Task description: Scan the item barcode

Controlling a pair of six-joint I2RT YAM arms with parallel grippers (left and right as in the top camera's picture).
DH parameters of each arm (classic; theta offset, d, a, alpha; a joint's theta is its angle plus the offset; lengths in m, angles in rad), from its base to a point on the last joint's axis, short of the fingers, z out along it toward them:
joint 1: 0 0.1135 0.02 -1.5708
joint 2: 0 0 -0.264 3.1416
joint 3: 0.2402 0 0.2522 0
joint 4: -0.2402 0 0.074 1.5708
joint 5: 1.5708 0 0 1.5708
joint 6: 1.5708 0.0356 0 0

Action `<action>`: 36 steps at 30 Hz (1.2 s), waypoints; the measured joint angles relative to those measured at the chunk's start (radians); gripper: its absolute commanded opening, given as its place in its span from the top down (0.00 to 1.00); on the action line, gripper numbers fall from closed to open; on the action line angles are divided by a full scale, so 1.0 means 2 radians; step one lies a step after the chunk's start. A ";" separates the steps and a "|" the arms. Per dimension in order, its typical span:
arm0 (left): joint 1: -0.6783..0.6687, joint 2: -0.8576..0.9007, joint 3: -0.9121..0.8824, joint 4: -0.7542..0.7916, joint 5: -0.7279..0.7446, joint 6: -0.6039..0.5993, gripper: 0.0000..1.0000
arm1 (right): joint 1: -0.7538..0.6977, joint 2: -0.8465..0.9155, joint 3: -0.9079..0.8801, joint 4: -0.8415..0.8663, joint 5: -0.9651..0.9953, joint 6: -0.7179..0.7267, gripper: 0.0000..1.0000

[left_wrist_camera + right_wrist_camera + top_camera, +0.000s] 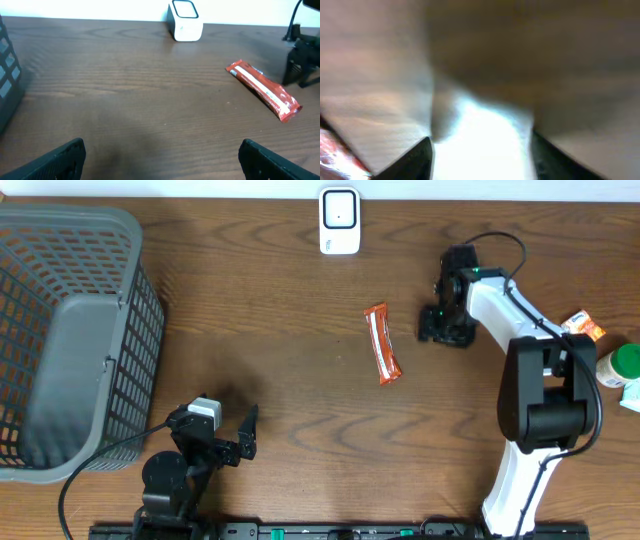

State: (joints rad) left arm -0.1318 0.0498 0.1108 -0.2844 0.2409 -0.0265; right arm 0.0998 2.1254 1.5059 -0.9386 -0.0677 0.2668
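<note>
Well, the right pincer (443,332), in the right middle of the overhead frame, has its two black fingers (415,161) apart with nothing between them. Just to its left, the long orange-red snack bar wrapper (382,343) lies flat on the brown wooden bench (250,330). The small white scanner box (339,221) stands at the top middle. The left pincer (160,164), lower left, is wide open and empty, near the big grey plastic basket (70,330).
</note>
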 measured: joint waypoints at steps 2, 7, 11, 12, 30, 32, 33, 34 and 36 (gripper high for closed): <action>0.000 0.000 0.000 0.000 0.000 0.000 0.02 | -0.001 0.008 0.017 -0.035 -0.015 -0.019 0.99; 0.000 0.000 0.000 0.000 0.000 0.000 0.02 | 0.011 0.015 0.067 -0.101 -0.065 -0.048 0.99; 0.000 0.000 0.000 0.000 0.000 0.000 0.02 | 0.030 -0.001 0.091 -0.105 -0.095 -0.052 0.99; 0.000 0.000 0.000 0.000 0.000 0.000 0.02 | 0.034 -0.007 0.091 -0.104 -0.098 -0.052 0.99; 0.000 0.000 0.000 0.000 0.000 0.000 0.02 | 0.107 -0.033 0.030 0.010 -0.101 -0.059 0.98; 0.000 0.000 0.000 0.000 0.000 0.000 0.02 | 0.105 -0.033 0.010 0.025 -0.085 -0.057 0.98; 0.000 0.000 0.000 0.000 0.000 0.000 0.02 | 0.105 -0.033 -0.002 0.034 -0.076 -0.056 0.99; 0.000 0.000 0.000 0.000 0.000 0.000 0.02 | 0.105 -0.033 -0.017 0.046 -0.066 -0.055 0.99; 0.000 0.000 0.000 0.000 0.000 0.000 0.02 | 0.105 -0.033 -0.047 0.069 -0.052 -0.054 0.99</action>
State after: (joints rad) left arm -0.1318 0.0498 0.1108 -0.2848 0.2409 -0.0265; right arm 0.3088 2.0602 1.4117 -0.8001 -0.1715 0.1596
